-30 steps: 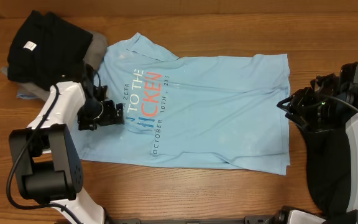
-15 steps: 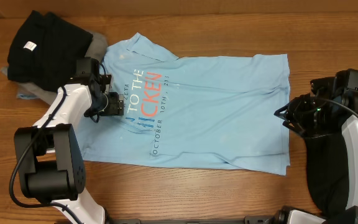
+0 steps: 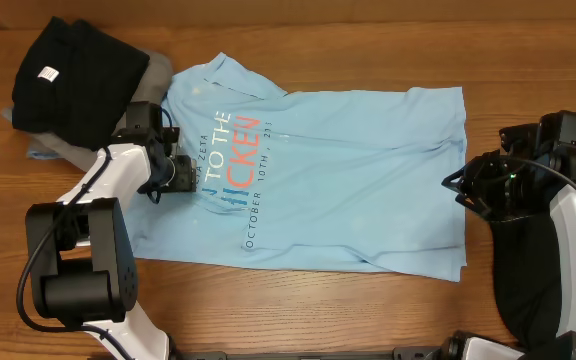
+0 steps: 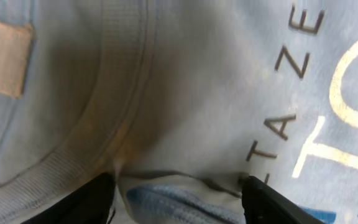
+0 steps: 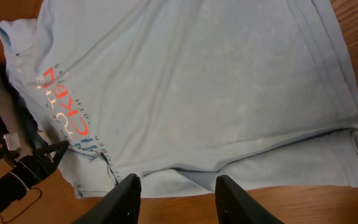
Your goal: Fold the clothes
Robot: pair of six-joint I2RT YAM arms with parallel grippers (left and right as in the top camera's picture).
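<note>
The light blue T-shirt [image 3: 368, 170] is matt knitted cloth, faintly creased. Its collar [image 4: 122, 62] is ribbed with stitched seams, and its lettering [image 3: 236, 150] is a flat print. The black garment [image 3: 68, 75] is matt cloth. The table [image 3: 368, 320] is smooth, grained wood.

We see a light blue T-shirt [image 3: 368, 170] spread flat on the table [image 3: 368, 310], collar end to the left, hem to the right. Its red and white lettering [image 3: 233, 160] faces up and runs sideways. Close by the ribbed collar [image 4: 123, 93] a small ridge of cloth is bunched up. Past the collar, at the far left corner, a folded black garment [image 3: 73, 75] lies on a grey garment [image 3: 156, 85] — the grey one touches the shirt's shoulder.
</note>
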